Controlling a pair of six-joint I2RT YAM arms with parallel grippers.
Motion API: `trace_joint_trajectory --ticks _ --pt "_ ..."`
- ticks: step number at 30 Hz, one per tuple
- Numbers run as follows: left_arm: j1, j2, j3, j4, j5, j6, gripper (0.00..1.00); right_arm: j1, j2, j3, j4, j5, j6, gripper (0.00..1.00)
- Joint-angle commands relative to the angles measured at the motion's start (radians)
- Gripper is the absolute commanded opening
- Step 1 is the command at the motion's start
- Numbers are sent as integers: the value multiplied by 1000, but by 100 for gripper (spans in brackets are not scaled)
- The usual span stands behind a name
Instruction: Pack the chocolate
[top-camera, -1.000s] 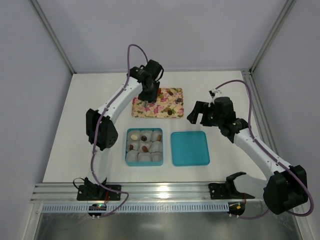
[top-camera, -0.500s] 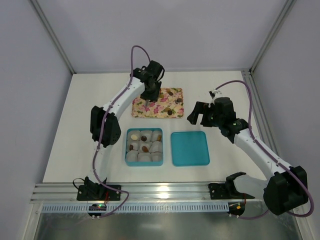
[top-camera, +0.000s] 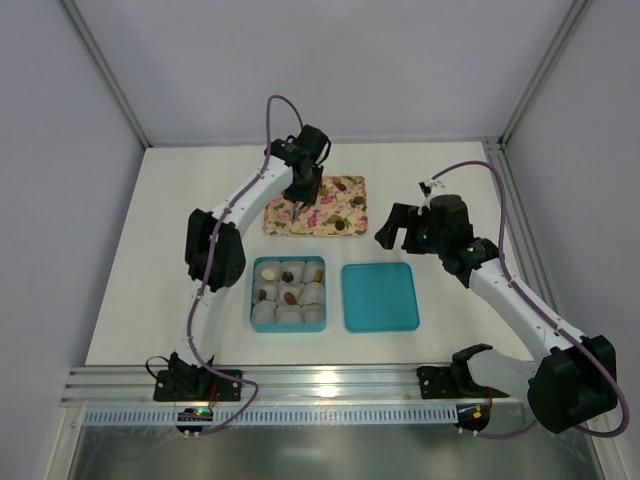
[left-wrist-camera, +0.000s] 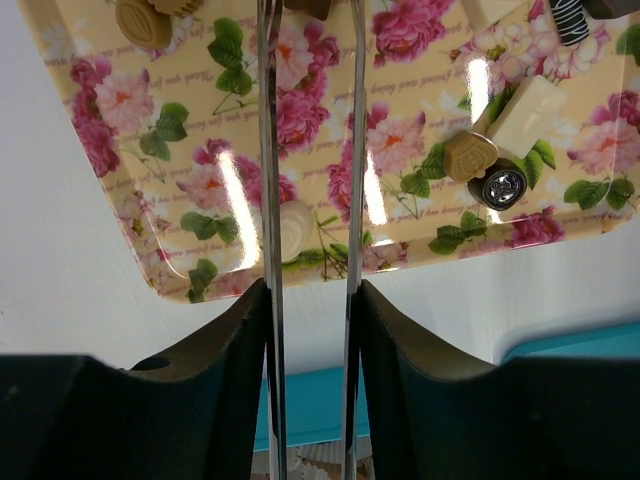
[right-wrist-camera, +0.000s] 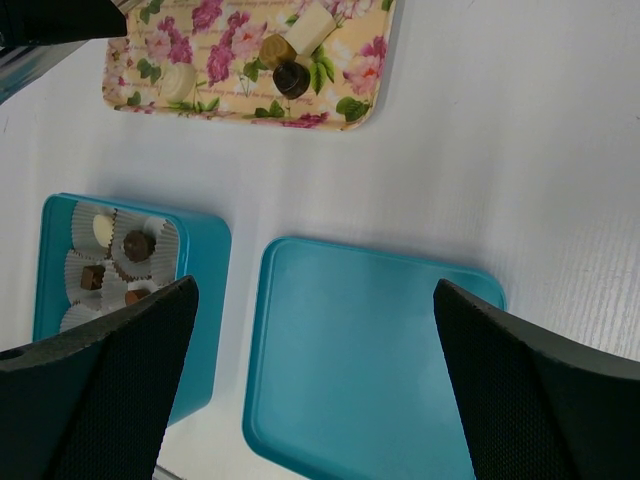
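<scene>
Only the left wrist view shows the left fingers (left-wrist-camera: 268, 150) closing, a narrow gap apart, straddling one cream chocolate (left-wrist-camera: 296, 230) on the floral tray (left-wrist-camera: 170, 272). The top view places that tray far centre, with the right fingers (right-wrist-camera: 100, 390) spread wide and holding nothing to its right. Cream, tan and dark brown pieces lie on the tray. More sit in paper cups (right-wrist-camera: 80, 268) in the near teal box (right-wrist-camera: 205, 300), left of the teal lid (right-wrist-camera: 370, 350). The table (top-camera: 150, 250) is white and the walls (top-camera: 330, 70) pale grey.

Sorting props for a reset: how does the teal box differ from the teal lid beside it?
The box holds paper cups, some with chocolates; the lid is bare. The box has tall walls; the lid is shallow. Both are teal rounded squares on the table.
</scene>
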Motion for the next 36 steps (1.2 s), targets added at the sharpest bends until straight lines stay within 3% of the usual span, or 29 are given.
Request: trace_joint_trajectory --ticks 1,21,36 --pt "4 3 32 41 0 15 37 3 -19 6 15 8 -16 100" --pt "4 -101 26 -60 6 -8 26 3 -10 6 25 10 -8 100" --pt "1 -318 -158 -68 93 -48 24 3 7 1 45 5 1 100"
